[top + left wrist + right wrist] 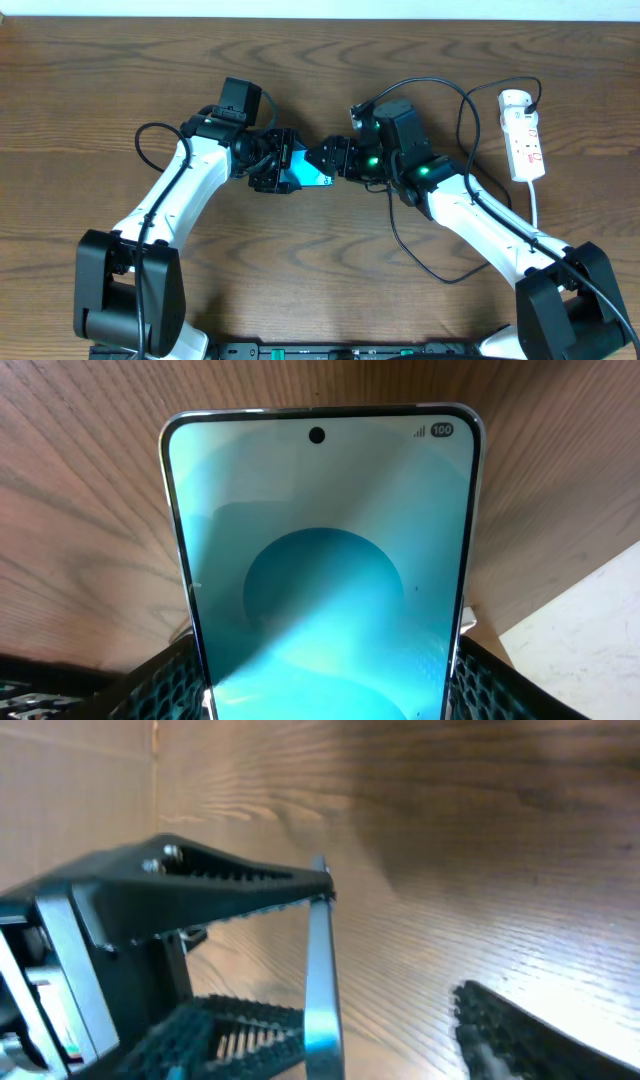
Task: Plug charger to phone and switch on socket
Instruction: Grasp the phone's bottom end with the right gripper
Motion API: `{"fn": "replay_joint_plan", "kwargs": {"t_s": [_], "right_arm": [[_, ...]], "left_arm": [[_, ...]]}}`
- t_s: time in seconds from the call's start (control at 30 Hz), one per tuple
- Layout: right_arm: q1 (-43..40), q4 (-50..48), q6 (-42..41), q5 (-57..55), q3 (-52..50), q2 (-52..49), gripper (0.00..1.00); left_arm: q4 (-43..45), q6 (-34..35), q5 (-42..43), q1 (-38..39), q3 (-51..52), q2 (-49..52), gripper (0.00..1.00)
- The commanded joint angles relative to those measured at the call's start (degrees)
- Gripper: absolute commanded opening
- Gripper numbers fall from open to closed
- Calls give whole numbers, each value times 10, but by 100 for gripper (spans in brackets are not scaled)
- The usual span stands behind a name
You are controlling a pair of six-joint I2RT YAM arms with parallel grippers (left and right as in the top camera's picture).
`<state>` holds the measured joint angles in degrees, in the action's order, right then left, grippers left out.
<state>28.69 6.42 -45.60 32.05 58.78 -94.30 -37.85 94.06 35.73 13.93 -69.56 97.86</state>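
The phone [308, 175], its screen lit cyan, is held off the table at the middle. My left gripper [280, 165] is shut on its sides; in the left wrist view the phone [320, 540] fills the frame between my left gripper's jaws [325, 670]. My right gripper [338, 160] is open at the phone's right end. In the right wrist view the phone [320, 970] shows edge-on between my right gripper's fingers [390, 1040]. The charger's black cable [465, 110] loops from the socket [523, 135] towards my right arm. Its plug tip is hidden.
The socket strip lies at the far right, and its thick white cord [535, 205] runs down towards the front edge. Black cable loops lie beside both arms on the wooden table [300, 60].
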Motion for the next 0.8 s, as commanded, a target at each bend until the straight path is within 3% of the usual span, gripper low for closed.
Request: {"fn": "replay_joint_plan", "kwargs": {"t_s": [0.0, 0.43, 0.77], "right_arm": [[3, 3, 2, 0, 7, 1, 70], [24, 2, 2, -10, 7, 1, 57], [25, 3, 2, -11, 7, 1, 54]], "left_arm": [[0, -10, 11, 0, 3, -13, 7], [-20, -42, -8, 0, 3, -13, 7], [-26, -44, -42, 6, 3, -13, 7]]}}
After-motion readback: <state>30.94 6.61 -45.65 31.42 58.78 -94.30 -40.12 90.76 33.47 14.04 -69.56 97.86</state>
